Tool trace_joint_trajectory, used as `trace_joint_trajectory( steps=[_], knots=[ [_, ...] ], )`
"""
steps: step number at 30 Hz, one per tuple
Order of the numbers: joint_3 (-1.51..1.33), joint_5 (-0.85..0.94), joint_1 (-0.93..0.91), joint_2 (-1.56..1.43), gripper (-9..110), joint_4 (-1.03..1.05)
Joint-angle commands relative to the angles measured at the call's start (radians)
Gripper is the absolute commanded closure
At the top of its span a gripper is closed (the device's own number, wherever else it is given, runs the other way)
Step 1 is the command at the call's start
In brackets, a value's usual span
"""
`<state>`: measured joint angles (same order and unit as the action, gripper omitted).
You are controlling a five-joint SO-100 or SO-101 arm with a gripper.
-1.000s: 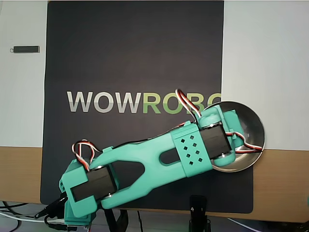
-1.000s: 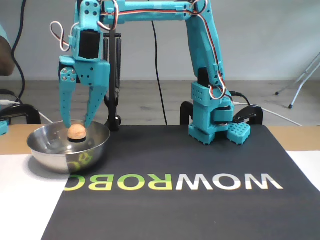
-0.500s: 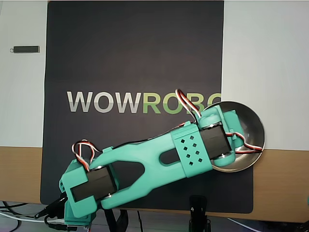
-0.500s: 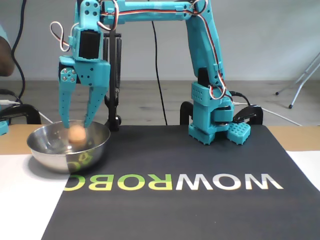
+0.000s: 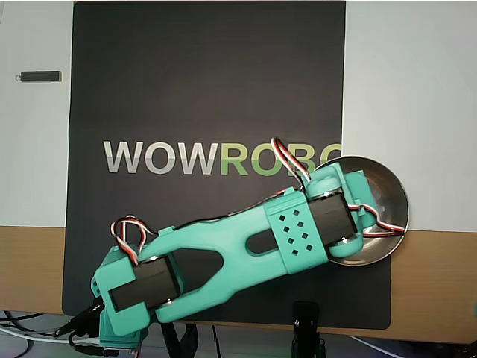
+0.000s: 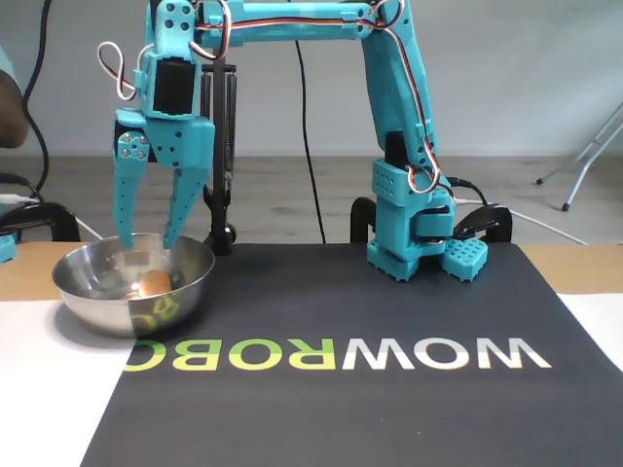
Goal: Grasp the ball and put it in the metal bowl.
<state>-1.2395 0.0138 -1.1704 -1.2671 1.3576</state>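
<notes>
Metal bowl (image 6: pixel 131 292): round, shallow, polished steel, standing at the mat's corner, partly on the black mat (image 6: pixel 389 389) and partly on the white sheet (image 6: pixel 49 389) beside it. In the overhead view the metal bowl (image 5: pixel 387 201) shows only its right-hand half; the arm's wrist covers the rest.

Contents of the bowl: one ball (image 6: pixel 154 283), lying on the bowl's bottom toward the near wall, clear of the fingers. In the overhead view the ball is hidden under the wrist.

Ball, appearance: small, smooth, pale orange-tan sphere, far smaller than the bowl; its lower part is cut off by the bowl's rim in the fixed view.

Gripper (image 6: pixel 146 240): teal, pointing straight down over the bowl, jaws spread apart and empty, fingertips just inside the bowl's rim and above the ball. In the overhead view its tips cannot be seen.

Around the bowl: the teal arm (image 5: pixel 246 246) reaches across the mat to the bowl; its base (image 6: pixel 414 233) stands at the mat's far edge in the fixed view, well apart from the bowl. The mat bears the lettering "WOWROBO" (image 6: pixel 341 354). A small dark stick-shaped item (image 5: pixel 41 76) lies on the white part of the surface, well apart from the bowl, across the mat.
</notes>
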Motion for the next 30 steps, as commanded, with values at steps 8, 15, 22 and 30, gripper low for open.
trace_joint_trajectory(
  steps=[8, 15, 22, 30],
  knots=[
    [0.029, -0.003, 0.0, -0.006, 57, 0.005],
    [0.028, -0.003, 0.0, -0.006, 86, 0.005],
    [0.028, -0.005, -0.002, -0.008, 102, 0.005],
    [0.028, -0.005, 0.002, -0.014, 102, 0.006]
  ],
)
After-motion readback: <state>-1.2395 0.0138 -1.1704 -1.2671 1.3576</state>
